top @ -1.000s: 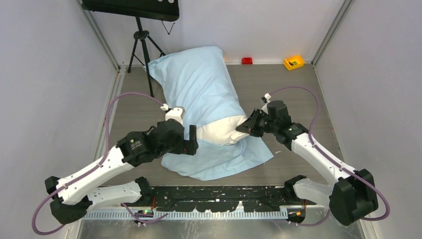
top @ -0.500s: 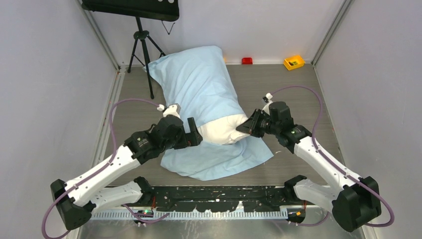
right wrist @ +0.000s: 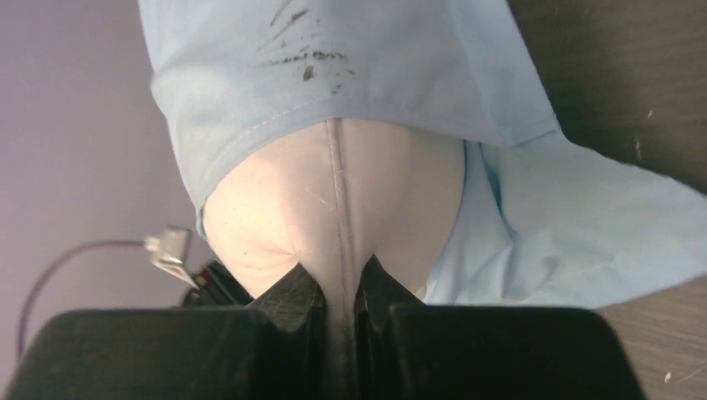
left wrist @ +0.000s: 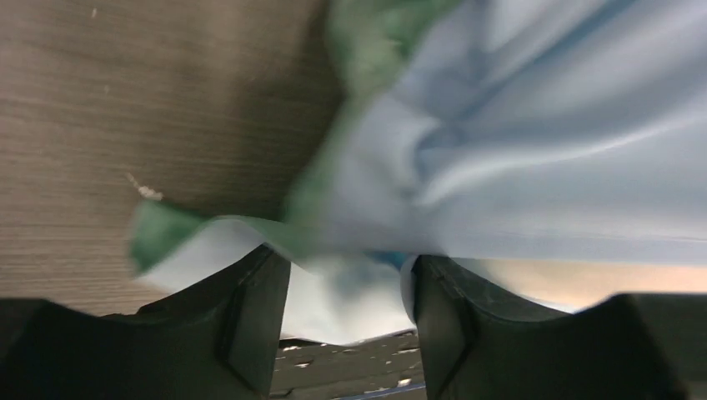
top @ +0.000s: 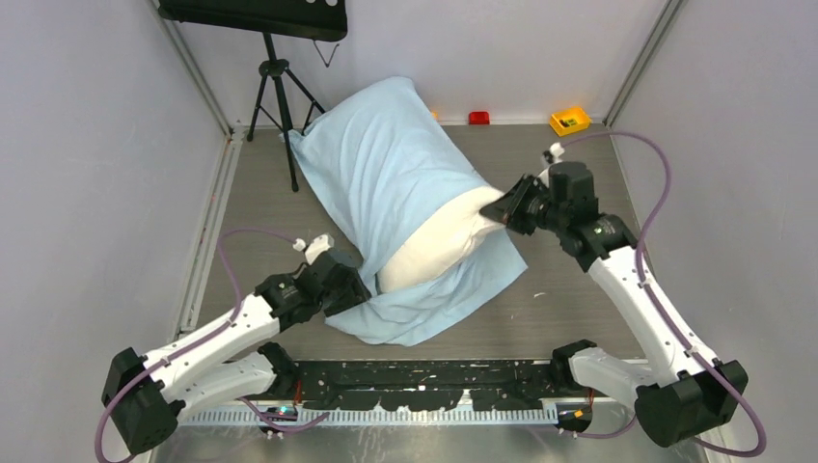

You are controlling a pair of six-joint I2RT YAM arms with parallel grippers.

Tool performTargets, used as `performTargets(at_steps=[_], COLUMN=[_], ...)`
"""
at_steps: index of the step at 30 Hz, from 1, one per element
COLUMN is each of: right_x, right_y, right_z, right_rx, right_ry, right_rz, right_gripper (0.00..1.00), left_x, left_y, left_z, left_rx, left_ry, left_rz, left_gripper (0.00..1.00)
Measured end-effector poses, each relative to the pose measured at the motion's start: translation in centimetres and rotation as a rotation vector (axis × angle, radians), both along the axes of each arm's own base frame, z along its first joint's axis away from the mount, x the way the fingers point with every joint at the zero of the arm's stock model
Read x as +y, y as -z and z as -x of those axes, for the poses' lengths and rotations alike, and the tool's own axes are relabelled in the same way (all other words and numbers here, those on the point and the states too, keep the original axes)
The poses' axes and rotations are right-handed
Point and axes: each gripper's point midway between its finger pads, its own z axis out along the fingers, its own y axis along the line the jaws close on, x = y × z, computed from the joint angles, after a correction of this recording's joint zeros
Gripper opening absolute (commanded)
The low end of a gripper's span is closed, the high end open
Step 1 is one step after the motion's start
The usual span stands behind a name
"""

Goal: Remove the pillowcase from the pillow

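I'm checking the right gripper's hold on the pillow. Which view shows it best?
Right wrist view: the right gripper is shut on the pillow's seam. The top view shows it at the pillow's bare end, too small to judge the pinch. The left wrist view shows pillowcase, not this grip.

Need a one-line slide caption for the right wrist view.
Right claw pinches the seam of the white pillow, light-blue pillowcase drawn partway off.
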Motion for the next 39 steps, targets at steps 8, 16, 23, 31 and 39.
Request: performTargets(at_steps=[8,16,23,31,39], right_x=[-2.9,-1.5,-1.0,-1.2,-1.3], right_y=[-3.6,-3.4,-4.3,-4.5,-7.7], right_z=[-4.1,-5.4,-6.1,-6.5,-7.7], right_rx=[0.055,0.176,0.148,0.128,0.134], right_ry=[0.133,0.140,0.149,0.162,0.167], right_rz=[-0.087,-0.285,-0.358,-0.355,-0.409], right_gripper=[0.00,0.00,0.00,0.00,0.00], left_x=[-1.2,-2.8,-7.2,-10.8,-8.2], left_y=[2.6,5.2,2.7,2.0,7.4], left_z=[0.4,-0.4,1.2,2.3,1.0], left_rx=[0.023,0.053,-0.069,-0.102,-0.125], left_ry=[0.005,0.062,0.273,0.386,0.260], left_rz=[0.086,0.032,-0.024,0.006,-0.034], left_gripper=[0.48,0.52,0.62,0.68,0.67])
